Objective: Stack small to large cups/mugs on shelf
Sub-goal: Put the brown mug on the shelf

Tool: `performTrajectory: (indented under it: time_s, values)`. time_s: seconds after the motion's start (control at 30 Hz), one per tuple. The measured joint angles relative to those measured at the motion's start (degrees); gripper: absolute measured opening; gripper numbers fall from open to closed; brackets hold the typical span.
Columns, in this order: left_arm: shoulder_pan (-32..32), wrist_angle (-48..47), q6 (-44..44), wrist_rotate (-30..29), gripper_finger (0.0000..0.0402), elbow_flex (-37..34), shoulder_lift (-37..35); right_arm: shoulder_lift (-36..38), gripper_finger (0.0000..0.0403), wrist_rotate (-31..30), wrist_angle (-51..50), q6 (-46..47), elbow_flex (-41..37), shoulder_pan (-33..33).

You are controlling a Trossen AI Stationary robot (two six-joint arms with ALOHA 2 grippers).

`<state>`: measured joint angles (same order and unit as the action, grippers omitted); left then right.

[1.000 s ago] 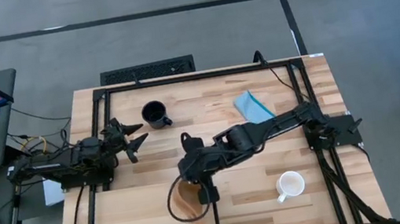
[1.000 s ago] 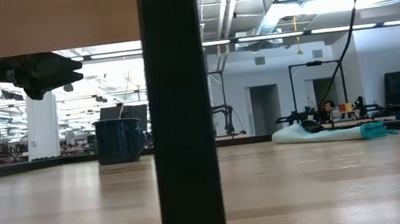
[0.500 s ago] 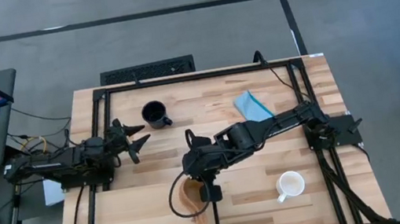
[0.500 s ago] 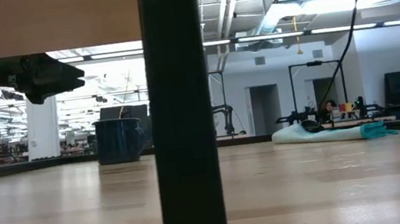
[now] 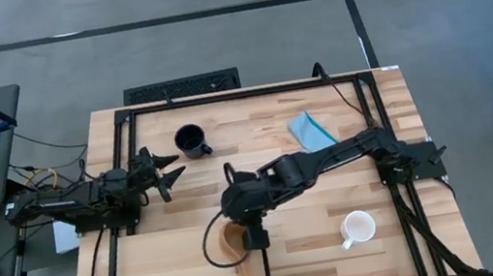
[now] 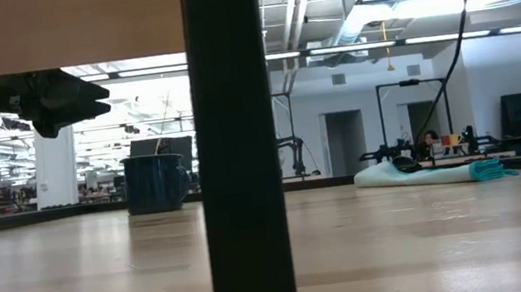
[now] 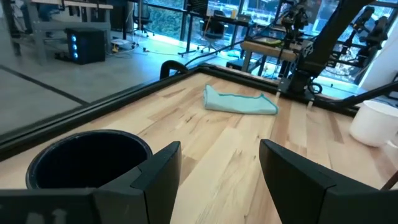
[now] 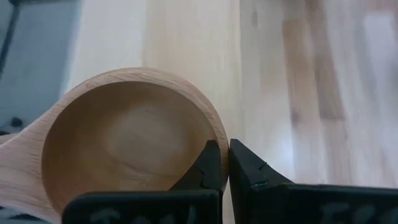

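The right gripper, pinched shut on the rim of the wooden cup, has eased it slightly along the shelf, while the left gripper waits spread wide beside the black mug.

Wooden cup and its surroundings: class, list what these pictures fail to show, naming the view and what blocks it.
- High view: the right gripper and its arm cover part of the wooden cup.
- Low view: a dark upright post hides the scene's middle; neither the wooden cup nor the white mug shows.
- Left wrist view: the black mug is partly hidden by the fingers; the picture's edge cuts off the white mug.
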<state>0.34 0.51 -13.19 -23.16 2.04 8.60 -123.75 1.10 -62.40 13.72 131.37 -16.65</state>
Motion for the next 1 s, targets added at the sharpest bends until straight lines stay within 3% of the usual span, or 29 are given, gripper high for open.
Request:
performTrajectory:
  time_s: [0.23, 0.9, 1.0]
  values:
    - [0.0, -0.2, -0.1, 0.2, 0.0209, 0.0, -0.2, -3.9, 0.0019, 2.4, -1.3, -0.9, 3.7, 0.0]
    - [0.0, -0.1, 0.0, 0.2, 0.0209, 0.0, 0.0, -3.9, 0.0019, 3.5, -4.0, -0.2, 3.6, 0.1]
    - [0.0, -0.1, 0.0, 0.2, 0.0209, 0.0, 0.0, -3.9, 0.0034, 3.5, -4.0, -0.1, 3.6, 0.2]
